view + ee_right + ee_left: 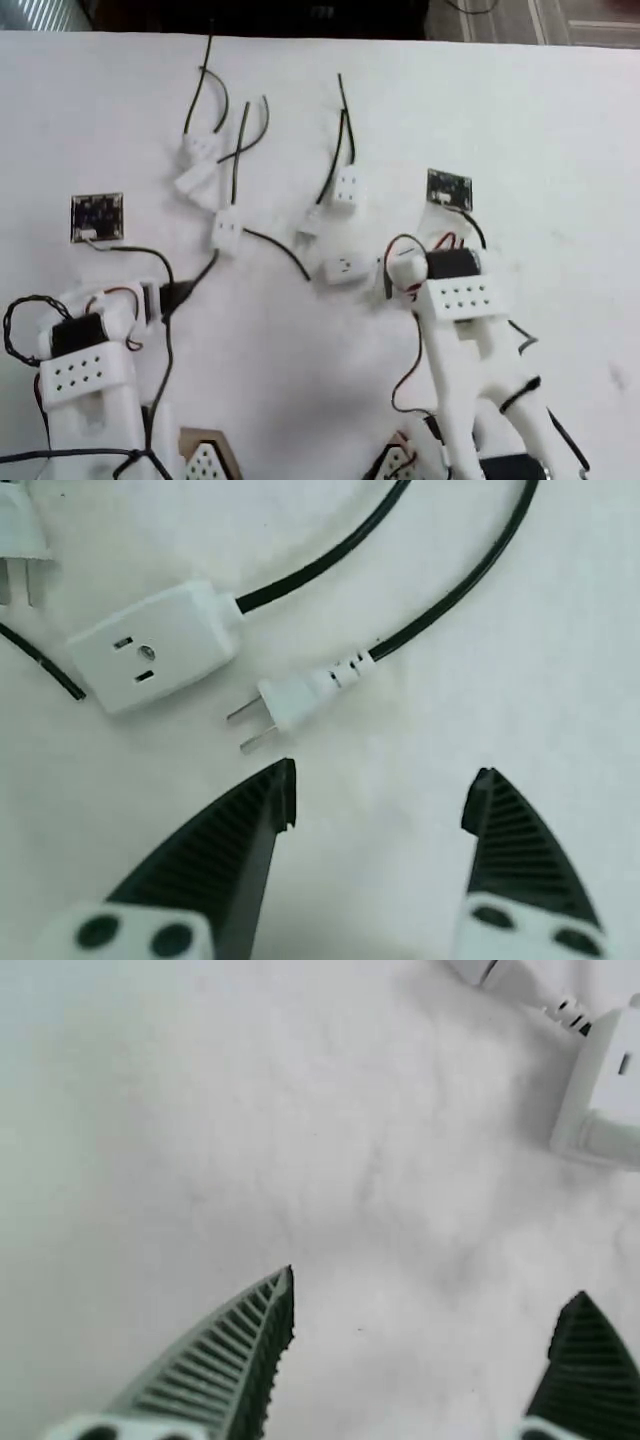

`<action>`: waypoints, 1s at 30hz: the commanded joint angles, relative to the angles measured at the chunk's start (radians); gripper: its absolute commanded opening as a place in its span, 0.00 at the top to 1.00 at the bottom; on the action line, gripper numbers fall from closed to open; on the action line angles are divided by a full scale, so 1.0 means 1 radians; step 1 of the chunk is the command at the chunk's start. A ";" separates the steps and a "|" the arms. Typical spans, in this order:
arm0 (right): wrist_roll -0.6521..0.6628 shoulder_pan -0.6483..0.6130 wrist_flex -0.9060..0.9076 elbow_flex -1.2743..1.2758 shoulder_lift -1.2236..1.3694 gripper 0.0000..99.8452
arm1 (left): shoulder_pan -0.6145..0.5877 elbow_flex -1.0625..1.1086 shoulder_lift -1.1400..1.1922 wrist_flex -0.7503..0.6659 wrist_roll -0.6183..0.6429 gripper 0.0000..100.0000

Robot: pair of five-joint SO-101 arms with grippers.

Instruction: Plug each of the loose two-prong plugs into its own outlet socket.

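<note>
Several white outlet sockets and two-prong plugs on black cords lie across the middle of the white table (560,120). My right gripper (385,780) is open and hangs just short of a loose plug (290,700), whose prongs are bare. An outlet socket (155,645) lies face up beside that plug, apart from it. My left gripper (435,1288) is open over bare table, with a white socket block (605,1090) and a plug end (560,1005) farther off. From above, the left arm (85,365) stands at the lower left and the right arm (460,295) at the lower right.
Sockets (227,230) (345,187) (343,267) and loose plugs (195,182) (310,222) lie close together, their cords running toward the far edge. A cut wire end (60,680) lies beside the socket. Two small circuit boards (97,217) (450,190) sit above the arms.
</note>
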 commanded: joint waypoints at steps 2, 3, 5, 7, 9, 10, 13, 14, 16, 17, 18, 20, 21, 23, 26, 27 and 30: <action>-0.126 -0.015 -0.013 -0.114 0.122 0.74 | 0.012 -0.006 -0.022 -0.020 -0.009 0.62; -0.150 -0.015 -0.013 -0.135 0.151 0.74 | 0.012 -0.006 -0.022 -0.020 -0.009 0.62; -0.196 -0.015 -0.013 -0.167 0.197 0.74 | 0.012 -0.006 -0.022 -0.020 -0.009 0.62; -0.233 -0.021 -0.013 -0.189 0.231 0.74 | 0.012 -0.006 -0.022 -0.020 -0.009 0.62; -0.258 -0.022 -0.018 -0.210 0.263 0.75 | 0.012 -0.006 -0.022 -0.020 -0.009 0.62; -0.261 -0.021 -0.018 -0.222 0.280 0.76 | 0.012 -0.006 -0.022 -0.020 -0.009 0.62; -0.281 -0.021 -0.024 -0.244 0.335 0.76 | 0.012 -0.006 -0.022 -0.020 -0.009 0.62; -0.293 -0.019 -0.035 -0.249 0.355 0.76 | 0.012 -0.006 -0.022 -0.020 -0.009 0.62; -0.307 -0.015 -0.065 -0.255 0.398 0.76 | 0.012 -0.006 -0.022 -0.020 -0.009 0.62; -0.307 -0.015 -0.082 -0.258 0.421 0.76 | 0.012 -0.005 -0.022 -0.020 -0.009 0.62; -0.307 -0.015 -0.099 -0.259 0.441 0.76 | 0.012 -0.005 -0.022 -0.020 -0.009 0.62; -0.307 -0.016 -0.125 -0.270 0.478 0.76 | 0.012 -0.005 -0.022 -0.020 -0.009 0.62; -0.308 -0.016 -0.134 -0.276 0.493 0.77 | 0.012 -0.005 -0.022 -0.020 -0.009 0.62; -0.308 -0.015 -0.145 -0.290 0.522 0.79 | 0.012 -0.005 -0.022 -0.020 -0.009 0.62; -0.308 -0.015 -0.145 -0.307 0.565 0.83 | 0.012 -0.005 -0.022 -0.020 -0.009 0.62; -0.308 -0.015 -0.143 -0.307 0.579 0.85 | 0.012 -0.005 -0.022 -0.020 -0.009 0.62; -0.308 -0.013 -0.143 -0.307 0.599 0.90 | 0.012 -0.005 -0.022 -0.020 -0.009 0.62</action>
